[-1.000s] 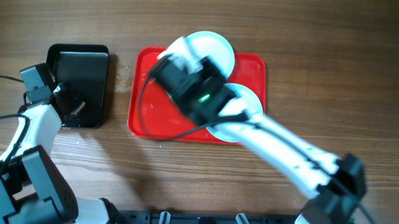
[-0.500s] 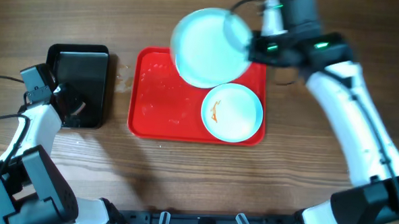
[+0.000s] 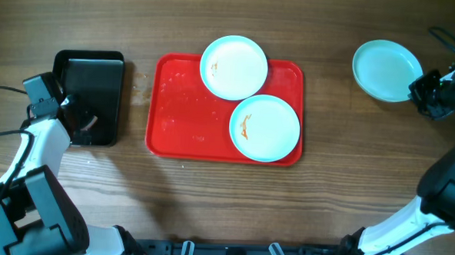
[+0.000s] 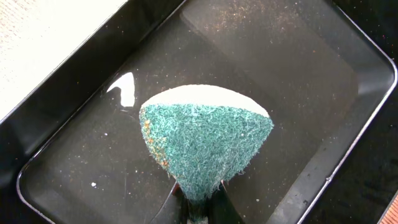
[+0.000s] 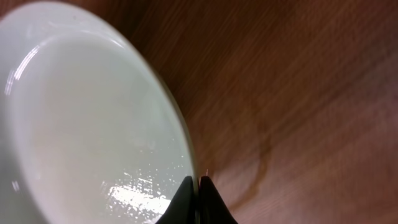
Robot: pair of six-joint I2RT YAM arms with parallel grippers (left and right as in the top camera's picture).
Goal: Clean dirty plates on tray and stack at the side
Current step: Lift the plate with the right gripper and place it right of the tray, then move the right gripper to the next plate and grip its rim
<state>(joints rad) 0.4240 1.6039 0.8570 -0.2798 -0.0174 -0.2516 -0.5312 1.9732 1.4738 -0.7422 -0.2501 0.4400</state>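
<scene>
At far right, the right hand is seen pinched on the rim of a plate, low at the counter and well apart from the tray. Setting-down is judged in hand; release is called for next. Two plates are left on the tray. A sponge is pinched in the left hand.

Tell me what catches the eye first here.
A big red rectangular plastic tray sits mid-table with two pale blue round glossy plates, the near plate smeared orange. Far right, the right gripper pinches a third matching plate by its rim; at left, the left gripper holds a green scouring sponge over a black glossy rectangular tray.
</scene>
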